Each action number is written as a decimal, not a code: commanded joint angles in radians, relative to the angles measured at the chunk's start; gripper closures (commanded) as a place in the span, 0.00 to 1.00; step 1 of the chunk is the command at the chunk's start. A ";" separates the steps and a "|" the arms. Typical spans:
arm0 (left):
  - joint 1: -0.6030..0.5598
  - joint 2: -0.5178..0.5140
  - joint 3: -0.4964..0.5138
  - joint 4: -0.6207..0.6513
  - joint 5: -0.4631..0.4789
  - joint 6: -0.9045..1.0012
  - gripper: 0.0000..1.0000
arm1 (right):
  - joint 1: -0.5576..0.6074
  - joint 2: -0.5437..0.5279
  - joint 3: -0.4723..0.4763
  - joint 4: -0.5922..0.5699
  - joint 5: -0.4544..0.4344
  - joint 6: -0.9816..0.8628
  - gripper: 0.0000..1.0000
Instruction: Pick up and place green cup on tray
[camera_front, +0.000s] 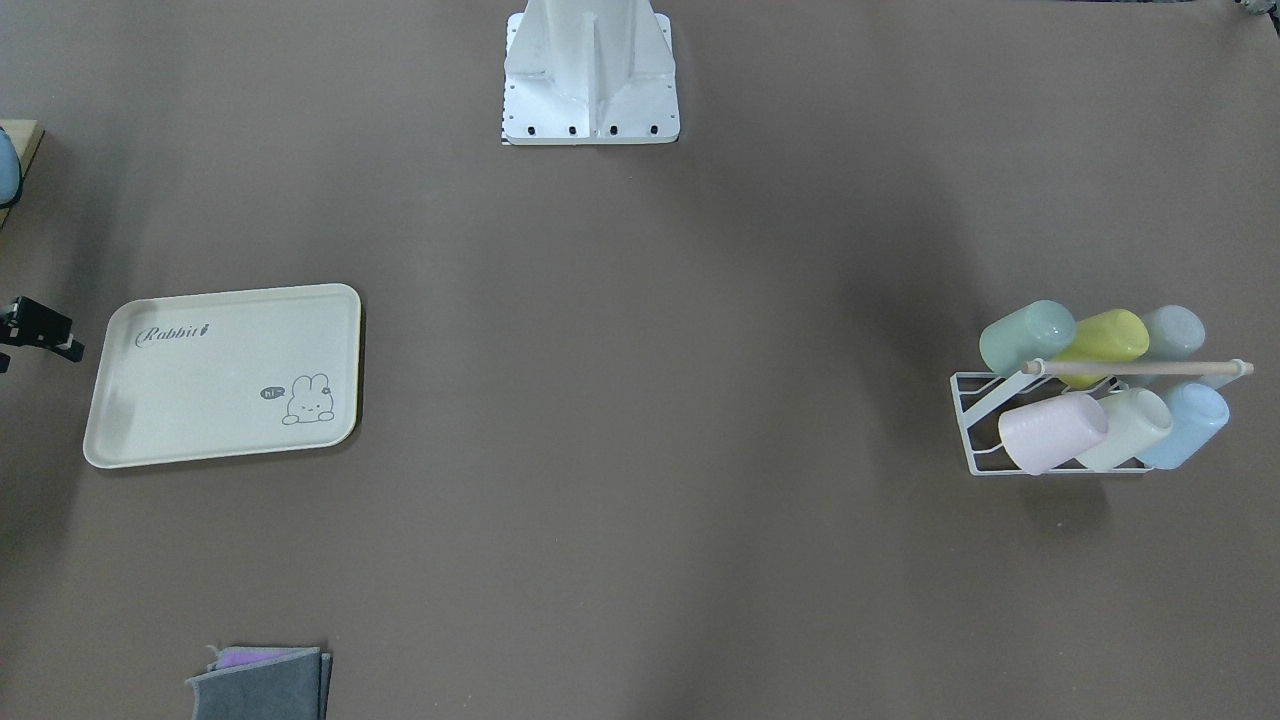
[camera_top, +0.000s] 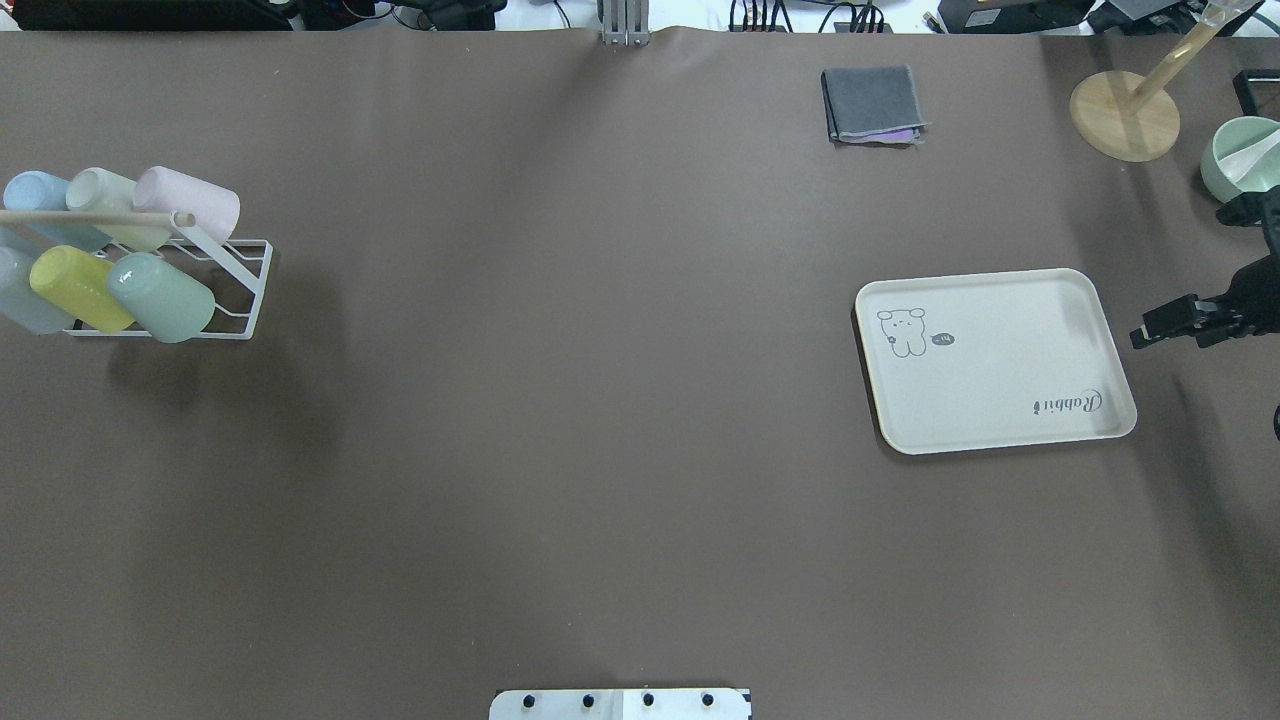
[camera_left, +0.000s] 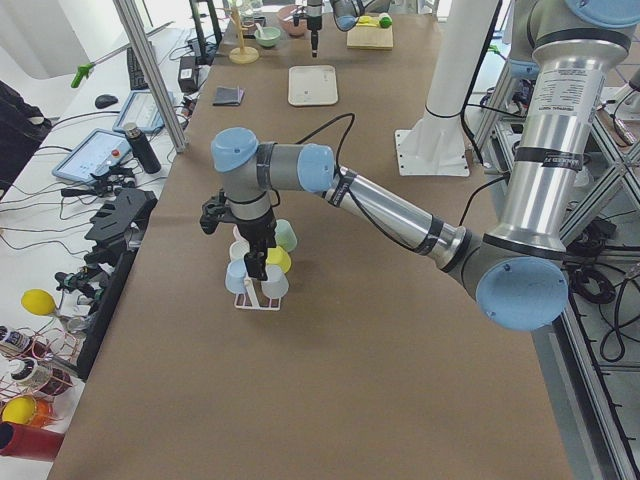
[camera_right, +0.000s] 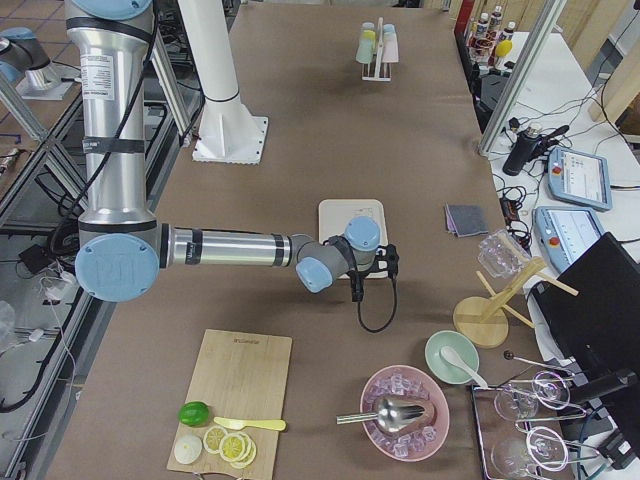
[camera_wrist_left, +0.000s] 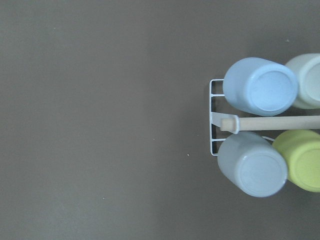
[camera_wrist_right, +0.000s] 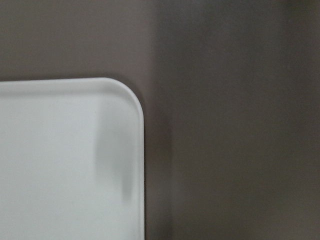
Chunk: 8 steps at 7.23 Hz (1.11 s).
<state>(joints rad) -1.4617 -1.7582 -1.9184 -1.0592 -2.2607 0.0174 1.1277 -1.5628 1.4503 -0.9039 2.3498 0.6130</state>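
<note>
The green cup (camera_front: 1025, 335) (camera_top: 165, 297) lies tilted on a white wire rack (camera_top: 245, 290) with several other pastel cups, at the end of the row beside a yellow-green cup (camera_front: 1105, 335). It is out of the left wrist view, which shows the rack's other end (camera_wrist_left: 215, 120). The left gripper (camera_left: 256, 272) hangs above the rack; I cannot tell if it is open. The cream Rabbit tray (camera_front: 225, 375) (camera_top: 990, 360) lies empty at the table's other end. The right gripper (camera_top: 1145, 335) (camera_right: 355, 293) hovers just beyond the tray's outer edge; its jaws are open.
A folded grey cloth (camera_top: 872, 103) lies beyond the tray. A wooden stand (camera_top: 1125, 115) and a green bowl (camera_top: 1240, 160) are at the far right. The robot base (camera_front: 590, 80) stands mid-table at the near edge. A cutting board (camera_right: 230, 400) lies past the right arm.
</note>
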 joint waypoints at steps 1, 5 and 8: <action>0.123 -0.013 -0.104 0.028 0.007 -0.001 0.02 | -0.016 0.056 -0.079 0.060 -0.004 0.002 0.11; 0.262 -0.026 -0.194 0.030 0.044 -0.005 0.02 | -0.032 0.078 -0.093 0.057 -0.004 0.002 0.35; 0.328 0.009 -0.209 0.038 0.062 0.004 0.02 | -0.045 0.099 -0.117 0.057 -0.004 0.004 0.36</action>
<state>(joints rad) -1.1557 -1.7685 -2.1267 -1.0219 -2.2036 0.0144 1.0874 -1.4763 1.3467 -0.8467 2.3455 0.6155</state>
